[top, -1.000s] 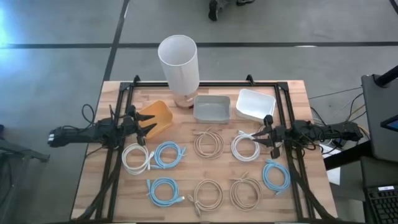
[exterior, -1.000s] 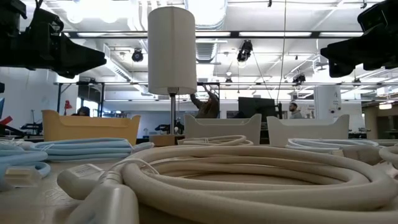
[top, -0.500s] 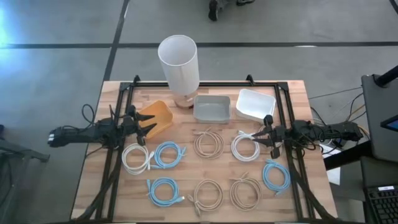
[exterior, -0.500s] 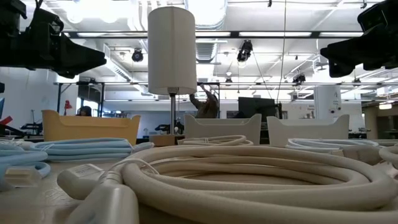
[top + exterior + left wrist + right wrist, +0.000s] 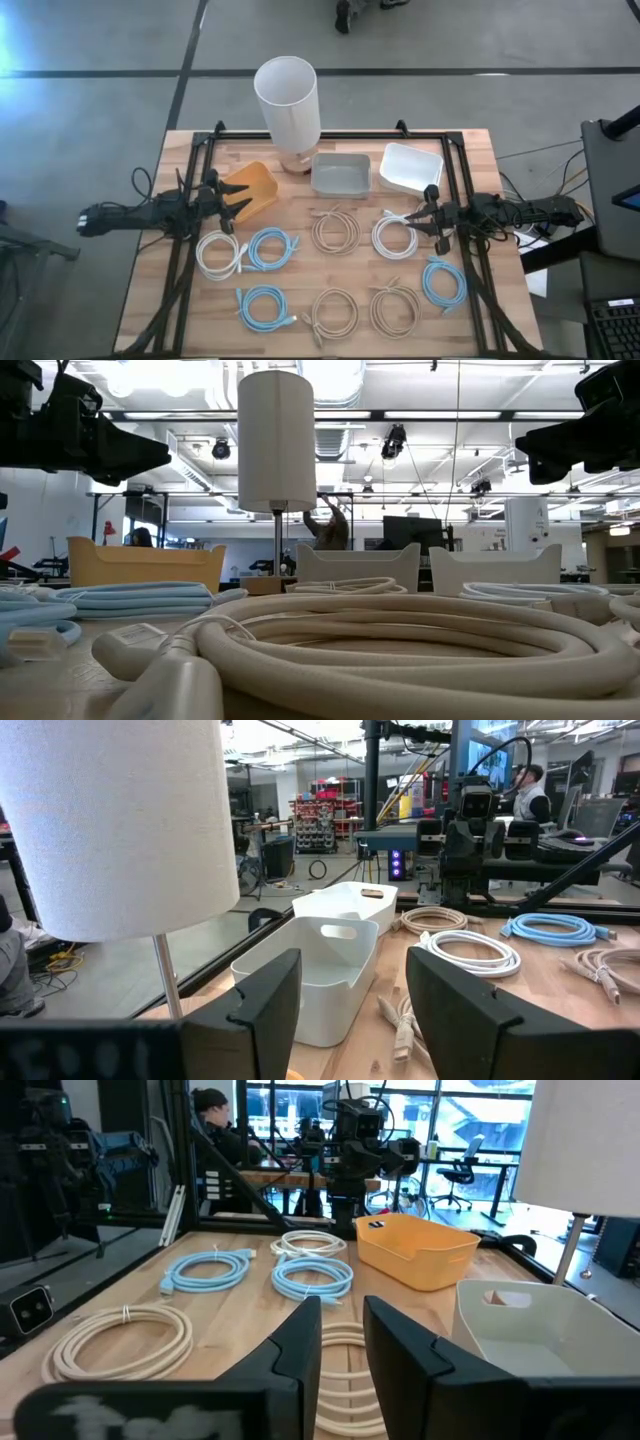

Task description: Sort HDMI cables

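Several HDMI cables lie flat on the wooden table as small round coils. White ones, light blue ones and beige ones show. A beige coil fills the front of the low view. My left gripper hovers level at the table's left side, open, with nothing between its fingers. My right gripper hovers level at the right side, above the edge of a white coil, open by a narrow gap and holding nothing.
An orange tray, a grey tray and a white tray stand in a row at the back. A tall white cylinder rises on a thin post at the far edge. A black frame borders the table.
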`<action>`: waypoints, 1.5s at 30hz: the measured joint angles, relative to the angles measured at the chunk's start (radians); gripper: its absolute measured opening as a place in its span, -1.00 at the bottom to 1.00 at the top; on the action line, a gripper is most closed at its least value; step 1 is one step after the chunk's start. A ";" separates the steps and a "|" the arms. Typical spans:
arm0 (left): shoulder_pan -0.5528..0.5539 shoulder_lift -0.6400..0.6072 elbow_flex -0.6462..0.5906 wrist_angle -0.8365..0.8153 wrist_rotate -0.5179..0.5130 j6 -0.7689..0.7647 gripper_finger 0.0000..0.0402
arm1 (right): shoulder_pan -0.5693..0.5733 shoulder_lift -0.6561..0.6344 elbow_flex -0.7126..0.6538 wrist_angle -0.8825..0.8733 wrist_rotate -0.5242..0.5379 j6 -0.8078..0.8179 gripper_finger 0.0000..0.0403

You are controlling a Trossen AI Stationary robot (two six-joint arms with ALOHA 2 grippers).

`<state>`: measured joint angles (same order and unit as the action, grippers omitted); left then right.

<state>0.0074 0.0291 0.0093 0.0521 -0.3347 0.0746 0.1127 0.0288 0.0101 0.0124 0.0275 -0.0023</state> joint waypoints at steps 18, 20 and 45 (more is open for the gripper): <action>0.000 0.000 0.000 0.000 0.000 0.000 -0.04 | 0.000 0.000 0.000 0.000 0.000 0.000 -0.57; 0.000 0.000 0.000 0.000 0.000 0.000 -0.04 | 0.000 0.000 0.000 0.000 0.000 0.001 -0.57; 0.000 0.000 0.000 0.000 0.000 0.000 -0.04 | 0.000 0.000 0.000 0.000 0.000 0.000 -0.58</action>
<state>0.0072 0.0289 0.0093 0.0519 -0.3345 0.0746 0.1127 0.0286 0.0103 0.0124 0.0276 -0.0025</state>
